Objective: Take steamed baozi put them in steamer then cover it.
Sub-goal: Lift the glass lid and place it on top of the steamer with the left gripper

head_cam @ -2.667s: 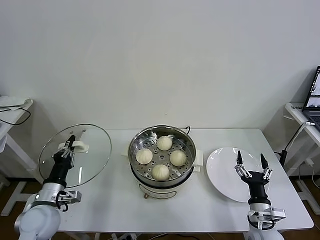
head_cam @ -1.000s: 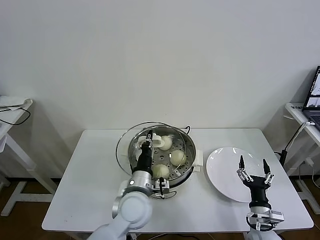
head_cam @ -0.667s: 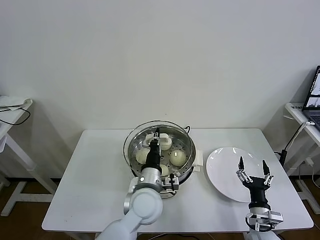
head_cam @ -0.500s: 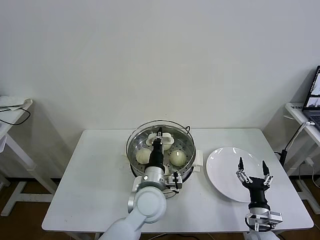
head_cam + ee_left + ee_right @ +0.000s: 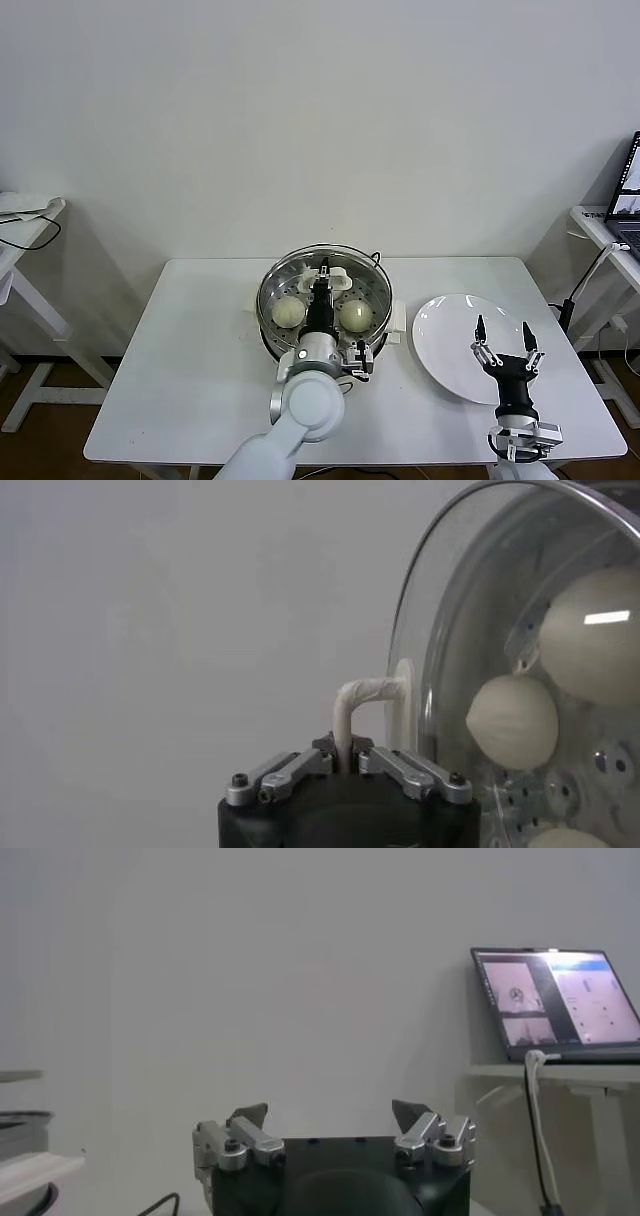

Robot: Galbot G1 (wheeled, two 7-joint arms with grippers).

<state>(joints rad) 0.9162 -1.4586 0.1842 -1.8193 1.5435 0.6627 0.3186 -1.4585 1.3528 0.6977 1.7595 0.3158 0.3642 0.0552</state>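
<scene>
Steamer (image 5: 325, 305) sits mid-table, baozi (image 5: 288, 313) inside, and the glass lid (image 5: 372, 272) now lies squarely over its rim, where a second ago it hung off toward nine o'clock. The left gripper (image 5: 322, 274) is clenched on the lid's white handle (image 5: 331, 276), right over the pot's centre. At three o'clock the right gripper (image 5: 504, 340) hovers over the white plate (image 5: 448, 335), fingers spread wide, unchanged. The left wrist view shows the handle (image 5: 358, 702) pinched and buns (image 5: 513, 721) through the glass; the right wrist view catches a laptop (image 5: 556, 998).
</scene>
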